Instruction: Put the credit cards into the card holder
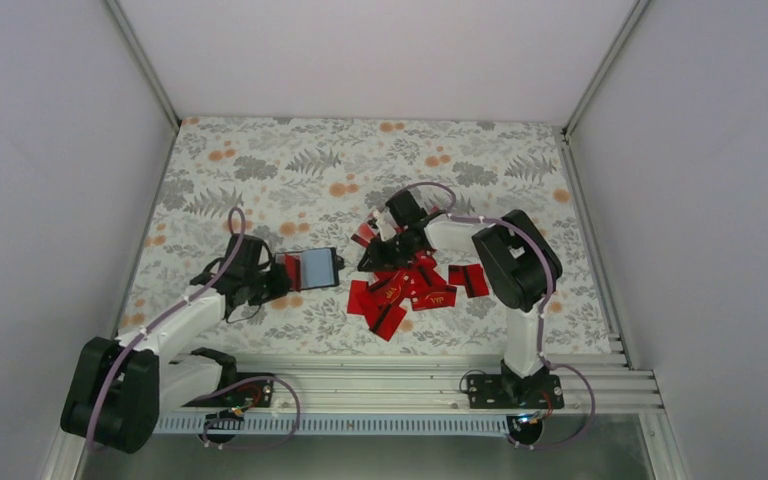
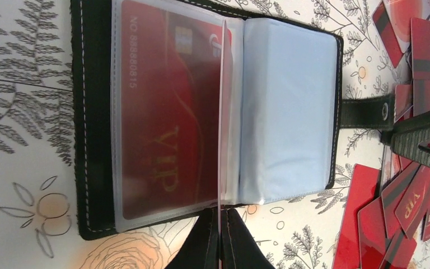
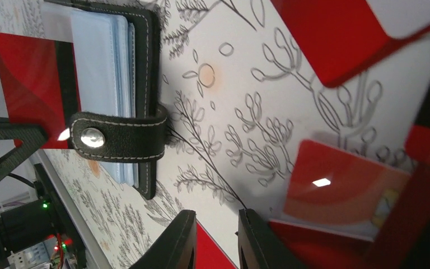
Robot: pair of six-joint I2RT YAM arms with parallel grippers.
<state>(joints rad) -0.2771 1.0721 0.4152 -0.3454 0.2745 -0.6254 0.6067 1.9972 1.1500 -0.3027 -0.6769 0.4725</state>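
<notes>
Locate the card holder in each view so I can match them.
Top: holder left of centre, open.
Left wrist: holder fills the centre, open.
Right wrist: holder upper left, snap tab facing the camera.
Shared landmark: red card pile beside it.

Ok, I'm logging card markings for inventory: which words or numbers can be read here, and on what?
"NO 88880815": on the red card in the card holder.
"VIP": gold, on that same card.
"VIP": gold, on a loose card beside the holder.
Gold lettering on the loose cards in the top view: too small to read.
Right wrist view: no text.
</notes>
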